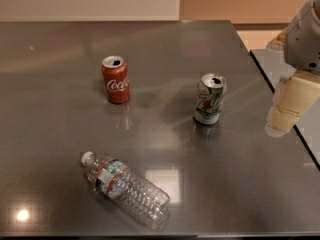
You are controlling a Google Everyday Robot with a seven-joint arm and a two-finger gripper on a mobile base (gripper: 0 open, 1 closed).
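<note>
My gripper [286, 109] hangs at the right edge of the view, cream-coloured, well above the dark table's [165, 54] right rim. Closest to it is an upright, opened green-and-white 7UP can [209, 98], a short way to its left, and the two are apart. A red Coca-Cola can [115, 79] stands upright further left, its tab also opened. Near the front edge, a clear plastic water bottle [125, 189] lies on its side with its white cap pointing left. The gripper holds nothing that I can see.
A second dark surface [272, 66] adjoins the table on the right, with a narrow gap between them. A pale wall runs behind the table. Ceiling lights glare on the tabletop at the front left.
</note>
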